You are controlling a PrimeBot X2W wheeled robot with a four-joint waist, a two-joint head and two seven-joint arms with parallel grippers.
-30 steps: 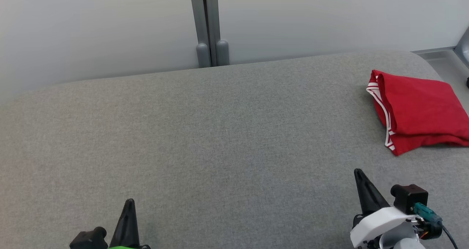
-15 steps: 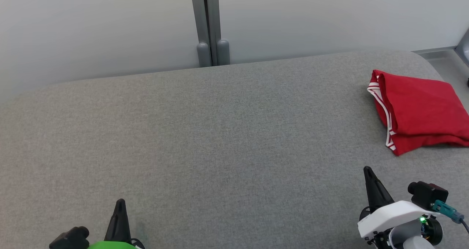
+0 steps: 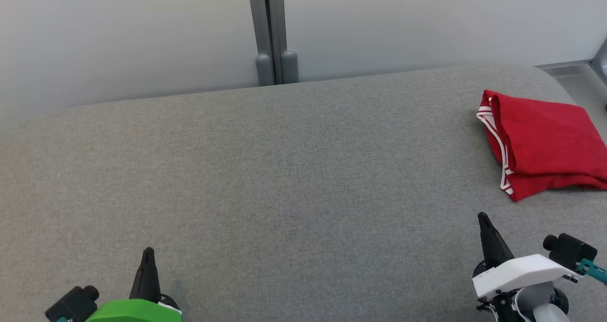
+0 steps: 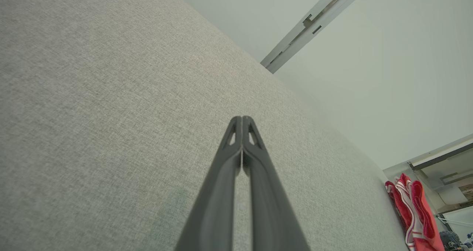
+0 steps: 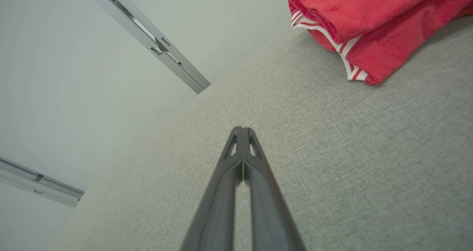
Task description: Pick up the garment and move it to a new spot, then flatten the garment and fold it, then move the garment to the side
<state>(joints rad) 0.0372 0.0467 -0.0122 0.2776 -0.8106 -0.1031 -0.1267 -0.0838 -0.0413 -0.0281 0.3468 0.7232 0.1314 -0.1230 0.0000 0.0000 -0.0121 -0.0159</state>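
A folded red garment (image 3: 545, 142) with white-striped trim lies at the far right of the grey fabric surface (image 3: 284, 179). It also appears in the right wrist view as the red garment (image 5: 369, 25) at the top right, and as the garment (image 4: 414, 210) at the lower right edge of the left wrist view. My left gripper (image 3: 148, 253) is at the lower left, shut with nothing in it, fingertips together (image 4: 242, 118). My right gripper (image 3: 483, 217) sits at the lower right, below the garment and apart from it, also shut and empty (image 5: 242, 129).
A pale wall with a grey vertical post (image 3: 270, 32) stands behind the surface. The surface's rounded right end (image 3: 555, 75) falls off near the garment, with floor beyond.
Both grippers have shifted sideways in the head view, the left one leftward and the right one rightward. The garment lies where it was.
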